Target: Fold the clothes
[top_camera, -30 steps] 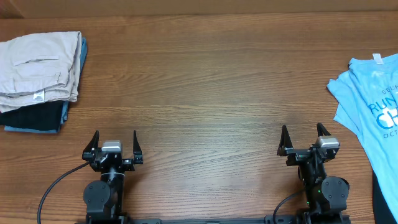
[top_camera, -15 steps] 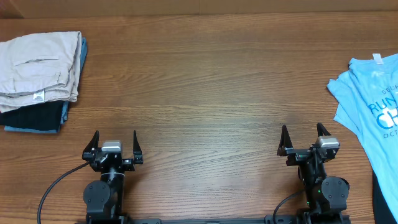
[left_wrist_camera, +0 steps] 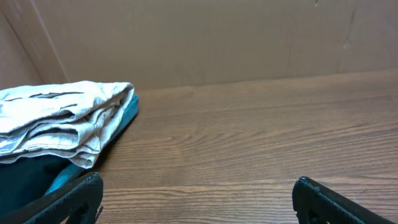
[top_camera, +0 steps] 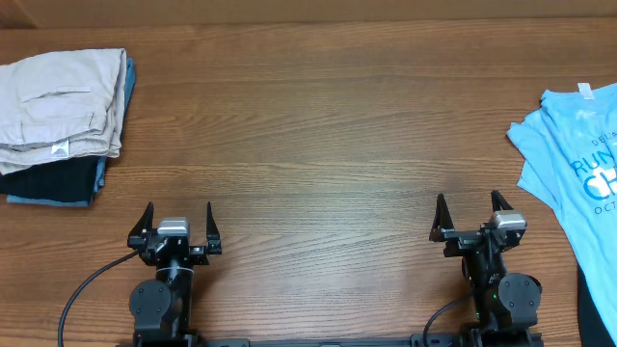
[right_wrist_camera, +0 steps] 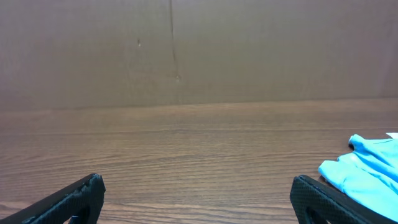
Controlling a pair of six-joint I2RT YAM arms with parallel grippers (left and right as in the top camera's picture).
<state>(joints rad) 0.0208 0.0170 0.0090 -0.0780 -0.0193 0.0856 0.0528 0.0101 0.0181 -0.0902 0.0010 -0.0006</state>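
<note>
One pair of shorts [top_camera: 60, 101]: lay folded on a dark stack [top_camera: 53, 181] at the counter's [top_camera: 318, 125] far-left corner.
Left claw [top_camera: 178, 208]: spread, empty, and the nearer one; the shorts lay ahead and to its left.
Right claw [top_camera: 469, 199]: spread, empty, well apart from them.

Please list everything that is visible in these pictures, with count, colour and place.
shorts: one, pale beige, folded on top of the pile at the far left
black garment: one, black, under the shorts
blue garment: one, blue, bottom of the same pile
T-shirt: one, light blue with print, right edge of the table
black cloth: one, black, bottom right corner, cut off
table: one, brown wood, under everything
left tool: one, black, open, near edge, holding nothing
right tool: one, black, open, near edge, holding nothing
</note>
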